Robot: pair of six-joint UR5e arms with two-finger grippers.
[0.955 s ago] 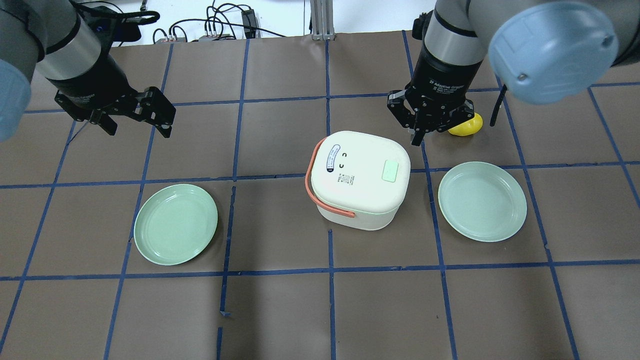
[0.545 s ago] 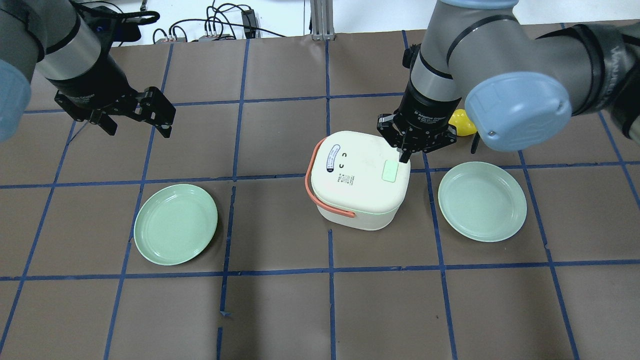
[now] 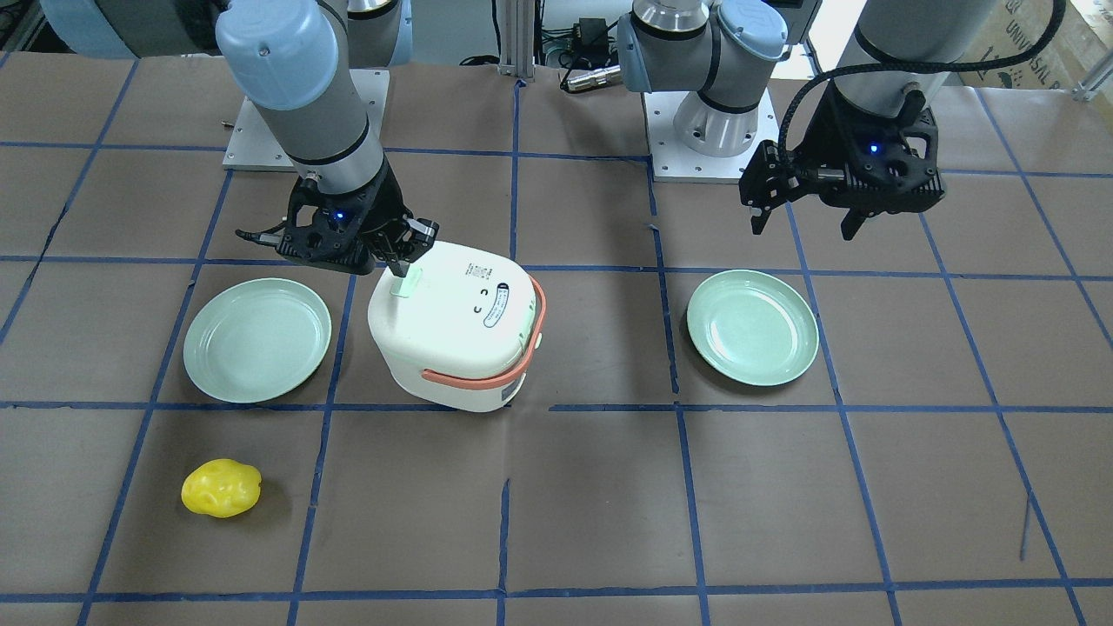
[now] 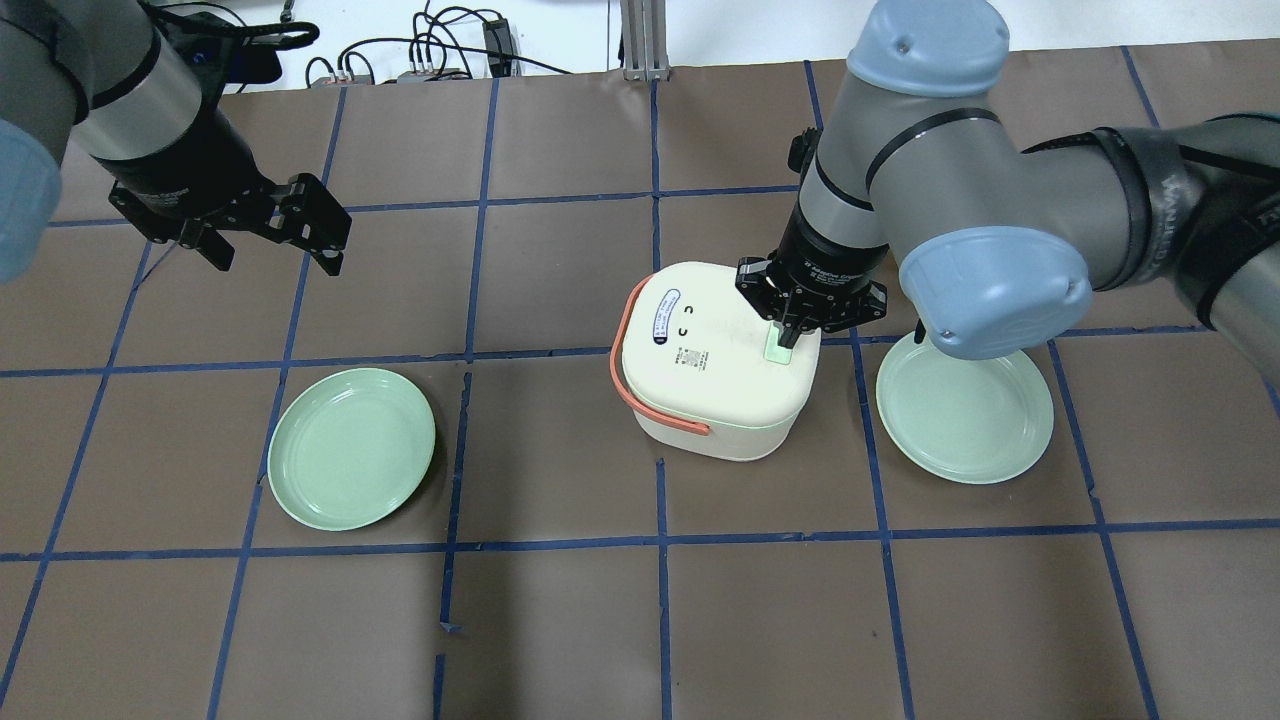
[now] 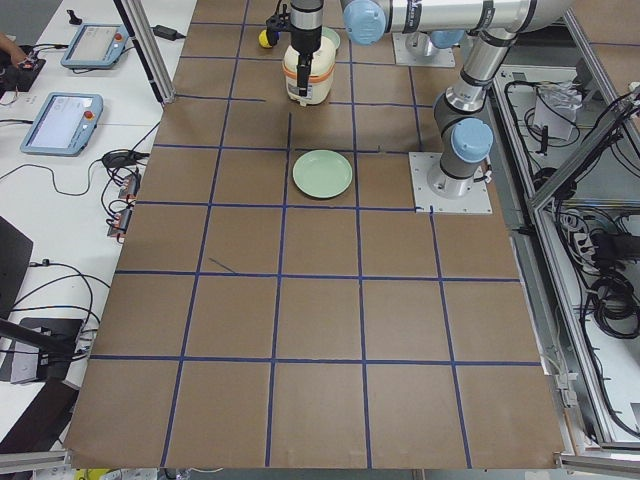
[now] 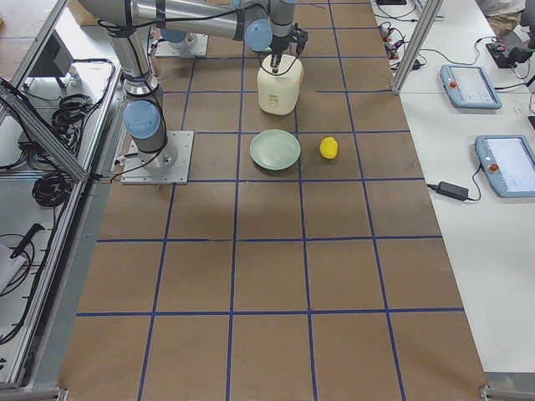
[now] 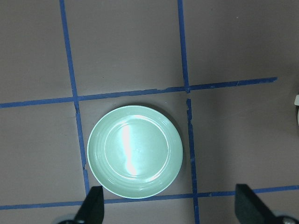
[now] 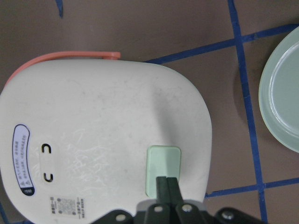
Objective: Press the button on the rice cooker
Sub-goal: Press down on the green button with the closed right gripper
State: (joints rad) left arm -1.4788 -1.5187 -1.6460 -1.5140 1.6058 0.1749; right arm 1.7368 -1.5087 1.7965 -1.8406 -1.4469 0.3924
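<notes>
The white rice cooker [image 4: 715,375] with a salmon handle stands mid-table, lid closed; it also shows in the front view [image 3: 452,335] and the right wrist view [image 8: 103,140]. A mint-green button [image 8: 162,163] sits on the lid's right part [image 4: 776,350]. My right gripper [image 4: 786,335] is shut, its joined fingertips down on that button, as the front view [image 3: 398,268] and the right wrist view [image 8: 167,184] show. My left gripper [image 4: 278,258] is open and empty, held above the table far left of the cooker [image 3: 802,228].
One mint-green plate [image 4: 352,448] lies left of the cooker, under my left gripper's camera [image 7: 134,151]. Another plate [image 4: 965,405] lies right of it, partly under my right arm. A yellow lumpy object [image 3: 221,488] lies beyond the right plate. Blue tape lines grid the brown table.
My right gripper moved from beyond the cooker's far right corner over the lid and down onto the green button. The left arm has not moved.
</notes>
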